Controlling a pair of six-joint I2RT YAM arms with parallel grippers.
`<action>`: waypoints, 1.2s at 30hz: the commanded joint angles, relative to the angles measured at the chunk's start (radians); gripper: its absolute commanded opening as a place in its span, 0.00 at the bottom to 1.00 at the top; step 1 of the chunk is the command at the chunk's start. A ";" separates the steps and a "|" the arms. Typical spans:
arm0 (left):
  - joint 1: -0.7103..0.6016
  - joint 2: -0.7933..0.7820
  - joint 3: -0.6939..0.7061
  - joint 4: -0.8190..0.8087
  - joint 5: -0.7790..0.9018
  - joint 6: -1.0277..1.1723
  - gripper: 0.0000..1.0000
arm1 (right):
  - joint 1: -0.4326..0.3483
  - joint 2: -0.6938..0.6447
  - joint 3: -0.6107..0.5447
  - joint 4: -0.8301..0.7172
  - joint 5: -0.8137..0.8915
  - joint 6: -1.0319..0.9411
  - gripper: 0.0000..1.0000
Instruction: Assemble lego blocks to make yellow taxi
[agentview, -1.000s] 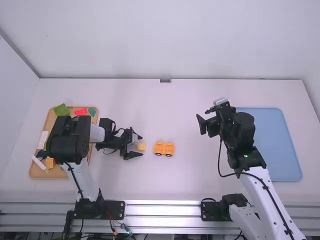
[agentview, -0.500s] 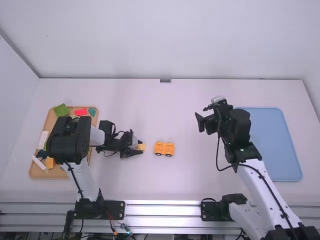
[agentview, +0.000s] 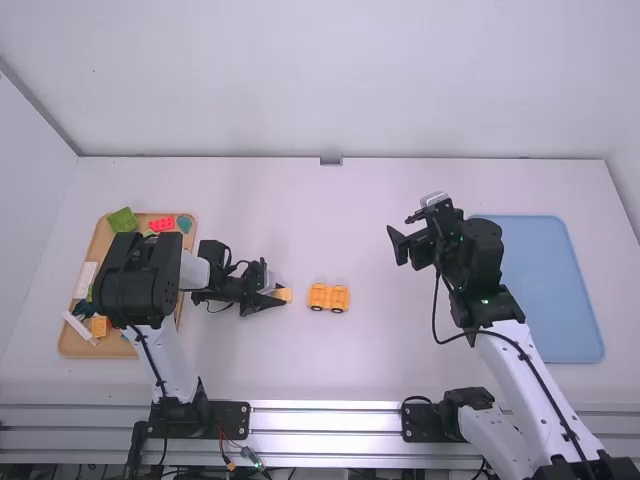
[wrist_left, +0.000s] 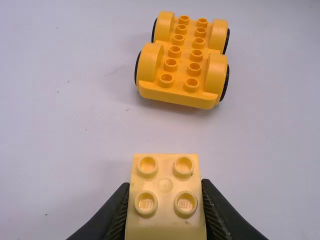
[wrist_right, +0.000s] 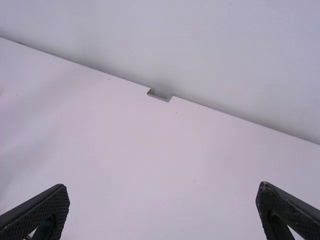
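In the high view my left gripper (agentview: 280, 295) is low at the table, left of the orange-yellow wheeled base (agentview: 328, 297), shut on a pale yellow block (agentview: 284, 295). The left wrist view has the left gripper (wrist_left: 166, 192) with a finger against each side of the pale yellow block (wrist_left: 166, 196), four studs up; the wheeled base (wrist_left: 186, 60) stands apart from it, studs up on its wheels. My right gripper (agentview: 396, 247) hangs right of the base and farther from the camera. Open and holding nothing, the right gripper (wrist_right: 163, 202) spans the right wrist view.
A wooden tray (agentview: 98, 230) at the left, partly under the left arm, holds a green block (agentview: 123, 220), a red block (agentview: 162, 224) and several other pieces. A blue tray (agentview: 560, 290) lies at the right, beside the right arm.
The left gripper's fingers have closed on the pale yellow block, which has shifted slightly toward the wheeled base. My right gripper has moved slightly left.
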 joint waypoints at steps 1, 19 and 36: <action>0.001 0.008 0.006 -0.016 -0.025 -0.005 0.34 | 0.000 -0.023 0.028 -0.005 -0.014 0.006 0.99; 0.002 0.008 -0.016 0.000 -0.070 -0.003 0.37 | 0.000 -0.014 0.028 -0.022 -0.059 0.003 0.99; 0.001 -0.057 0.084 -0.208 -0.064 -0.006 0.10 | 0.000 0.055 0.027 -0.097 -0.361 -0.277 0.99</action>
